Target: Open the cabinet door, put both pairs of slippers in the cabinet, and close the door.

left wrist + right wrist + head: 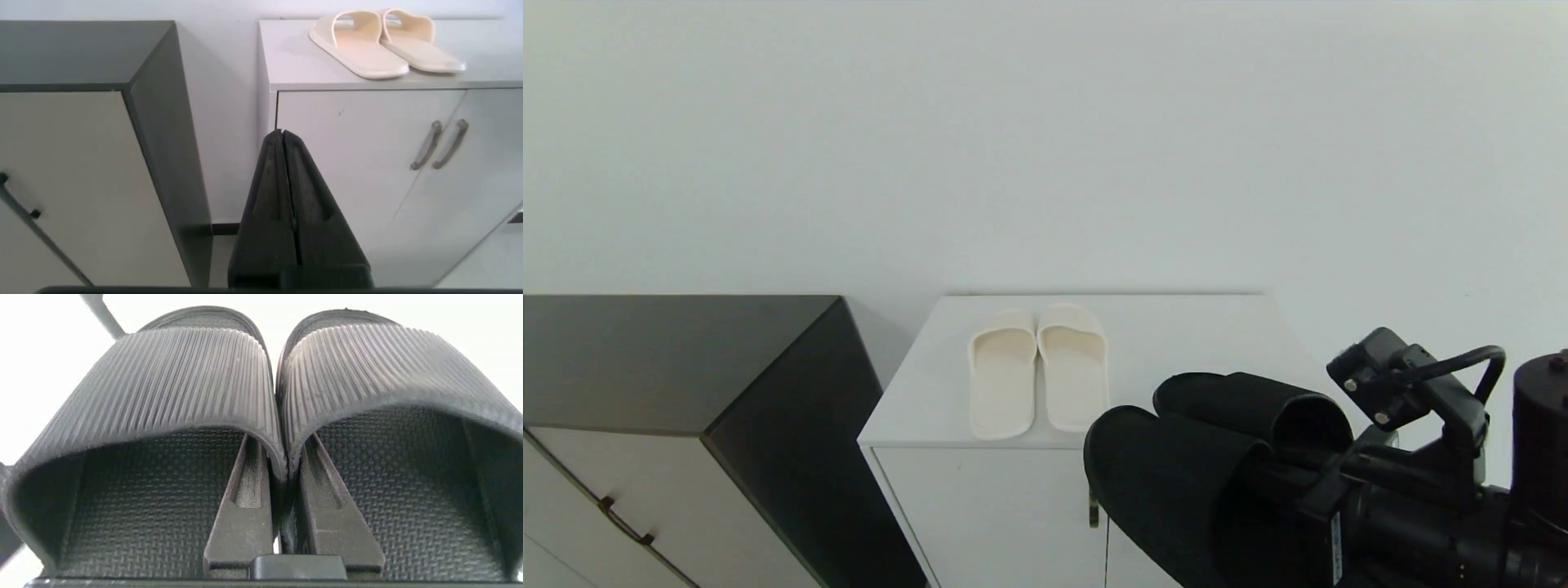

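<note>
Our right gripper (280, 449) pinches the touching inner walls of the pair of black ribbed rubber slippers (1209, 441), holding them up near the white two-door cabinet (1201, 335), whose doors are closed. The pair of cream moulded slippers (1037, 371) lies side by side on its top. Our left gripper (283, 143) is pressed closed and empty, near a dark grey cabinet (670, 359).

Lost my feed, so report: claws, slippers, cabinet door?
Right claw shut on black slippers, held before the white cabinet. Left claw shut, empty. Cream slippers on cabinet top. Doors closed.
</note>
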Available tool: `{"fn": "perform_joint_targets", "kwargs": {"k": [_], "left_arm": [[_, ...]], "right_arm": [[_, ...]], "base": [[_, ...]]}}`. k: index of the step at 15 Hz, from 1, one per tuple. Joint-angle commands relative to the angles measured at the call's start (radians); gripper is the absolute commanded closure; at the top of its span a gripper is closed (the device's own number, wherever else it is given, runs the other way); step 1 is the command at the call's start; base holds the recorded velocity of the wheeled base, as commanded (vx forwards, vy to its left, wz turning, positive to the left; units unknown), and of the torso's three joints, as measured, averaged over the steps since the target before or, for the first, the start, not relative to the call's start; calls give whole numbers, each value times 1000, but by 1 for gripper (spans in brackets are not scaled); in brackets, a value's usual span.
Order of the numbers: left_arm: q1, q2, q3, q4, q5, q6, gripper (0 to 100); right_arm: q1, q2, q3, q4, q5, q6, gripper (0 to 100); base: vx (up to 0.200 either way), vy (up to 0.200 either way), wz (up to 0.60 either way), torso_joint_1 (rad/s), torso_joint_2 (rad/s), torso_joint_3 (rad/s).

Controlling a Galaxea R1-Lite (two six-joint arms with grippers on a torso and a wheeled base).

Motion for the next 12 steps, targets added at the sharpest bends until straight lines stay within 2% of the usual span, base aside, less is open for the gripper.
{"fn": "perform_joint_targets", "kwargs": {"k": [1,4,8,12], "left_arm": [[0,1,0,0,0,0,100],[0,1,0,0,0,0,100],[0,1,0,0,0,-2,100],[0,1,0,0,0,-2,100]], "right_arm": [[11,-11,14,-2,3,-10,100],[14,-17,22,-4,3,-11,100],[14,-41,57,-7,83,-11,100],[13,-38,65,-7,91,-11,100]], "base": [[-200,0,0,-17,12,2],[-200,0,0,-6,-1,1],[0,0,0,0,0,0],[0,0,0,0,0,0]]}}
